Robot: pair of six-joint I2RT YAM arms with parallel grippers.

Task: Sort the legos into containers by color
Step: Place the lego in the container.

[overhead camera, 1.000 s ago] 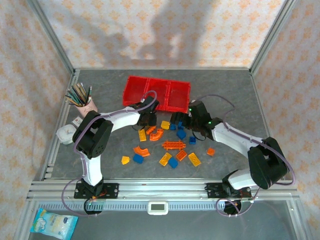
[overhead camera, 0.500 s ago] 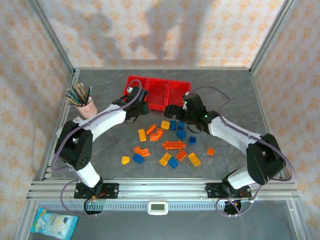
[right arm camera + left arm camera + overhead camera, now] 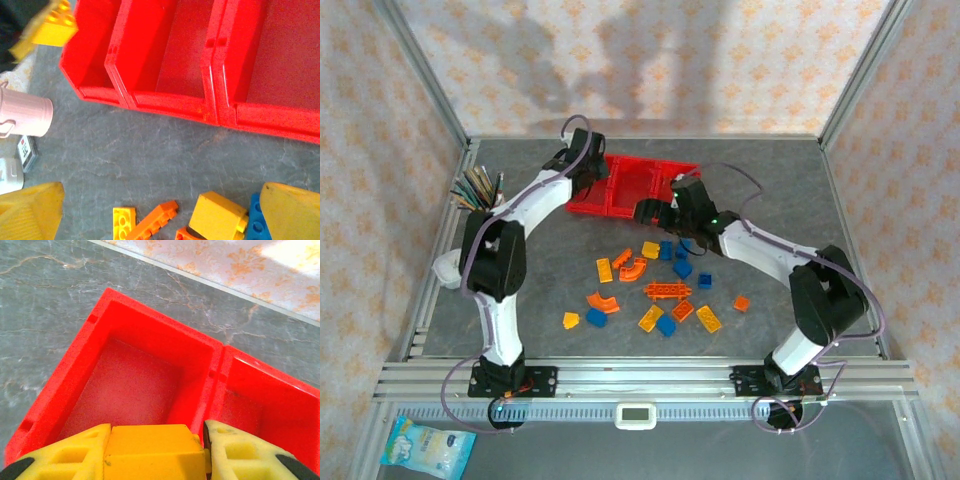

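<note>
Sorting table: on a grey, marble-veined table (image 3: pixel 550 275), boxed in by an aluminium frame (image 3: pixel 425 75) and walls (image 3: pixel 670 60) papered in a pale orange floral print, the left gripper (image 3: pixel 156 449) is clamped narrowly on a yellow brick (image 3: pixel 150 452). It holds the brick above the leftmost of three joined red containers (image 3: pixel 638 182), which sit in a row toward the far side of the table.

The right gripper (image 3: pixel 160 215), jaws spread wide and gripping nothing, hangs just on the near side of the containers. Below it is the far end of the loose legos (image 3: pixel 650 290), a scatter of yellow, orange and blue pieces across the middle of the table.

A pink pencil cup (image 3: pixel 27 116) stands at the far left, beside the left arm. Soft shadows fall across the back wall. A slotted metal rail (image 3: pixel 640 378) runs along the near edge, and a blue-and-white packet (image 3: pixel 425 445) lies beyond it at the near left corner.
</note>
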